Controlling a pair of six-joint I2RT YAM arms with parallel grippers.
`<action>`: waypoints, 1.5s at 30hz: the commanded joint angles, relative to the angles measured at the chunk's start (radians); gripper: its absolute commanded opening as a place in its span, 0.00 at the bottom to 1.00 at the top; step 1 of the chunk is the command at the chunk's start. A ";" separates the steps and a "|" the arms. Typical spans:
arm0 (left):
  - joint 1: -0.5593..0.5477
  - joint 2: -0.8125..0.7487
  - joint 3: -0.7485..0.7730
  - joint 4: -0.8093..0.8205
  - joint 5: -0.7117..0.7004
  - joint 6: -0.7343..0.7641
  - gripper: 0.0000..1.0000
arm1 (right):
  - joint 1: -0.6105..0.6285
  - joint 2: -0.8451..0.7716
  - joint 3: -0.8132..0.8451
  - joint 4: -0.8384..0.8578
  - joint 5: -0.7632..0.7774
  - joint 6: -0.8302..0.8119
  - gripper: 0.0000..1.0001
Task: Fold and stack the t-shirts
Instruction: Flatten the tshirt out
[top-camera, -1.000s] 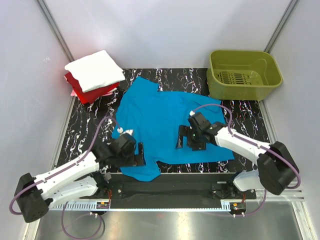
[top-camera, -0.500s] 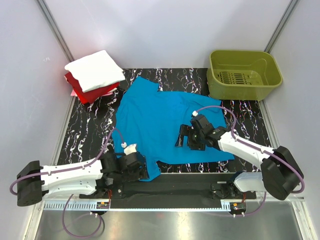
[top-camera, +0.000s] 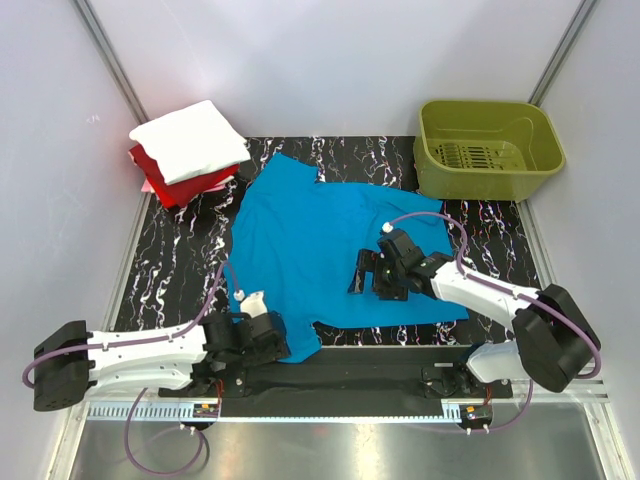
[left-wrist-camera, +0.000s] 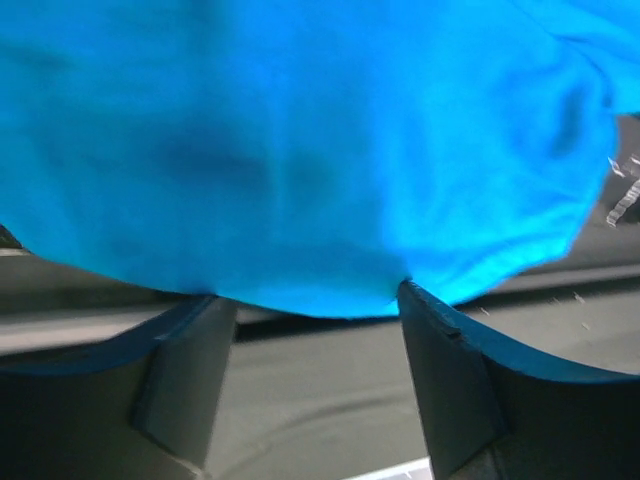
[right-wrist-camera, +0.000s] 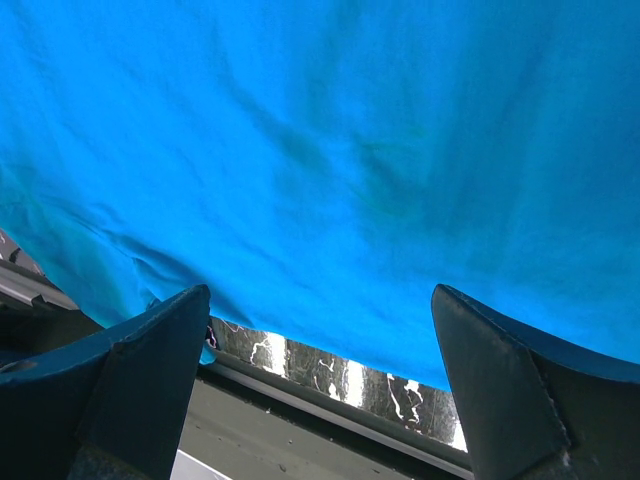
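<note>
Turquoise cloth fills the middle of the tabletop (top-camera: 170, 250): the blue shirt (top-camera: 320, 230) lies spread flat and unfolded, its long axis running from the sleeves at the left to the hem at the right; in the far-left corner the white shirt (top-camera: 190, 140) sits folded on the red shirt (top-camera: 172, 187). The basket (top-camera: 487, 150) stands at the far-right corner, right beside the blue shirt and well apart from the other two. The left gripper (top-camera: 275, 340) is low at the near edge, right at the shirt's near-left sleeve. In the left wrist view its fingers (left-wrist-camera: 450, 380) stand spread apart, with the rounded sleeve edge just at their tips and nothing pinched between them. The right gripper (top-camera: 361, 275) is over the near-right part of the shirt, also spread wide and holding nothing. Its wrist view shows cloth across the whole gap and the side edge low between the fingers. Whether it presses on the cloth or hangs just above it, I cannot tell. What the coming move seems to turn on is that the near-left sleeve lies straight ahead of the left gripper, which is far nearer to it than the right. A short push forward and a pinch would likely take that sleeve, and the fold would then probably run across the long axis toward the far edge.
</note>
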 joint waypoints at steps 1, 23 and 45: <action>-0.006 -0.003 -0.043 0.071 -0.060 -0.037 0.66 | 0.009 0.008 0.005 0.037 -0.004 0.001 1.00; -0.006 -0.050 0.101 -0.053 -0.215 0.038 0.00 | -0.216 -0.721 -0.102 -0.667 0.377 0.411 1.00; 0.441 -0.279 0.167 -0.167 -0.132 0.343 0.00 | -0.229 -0.473 -0.094 -0.652 0.346 0.389 1.00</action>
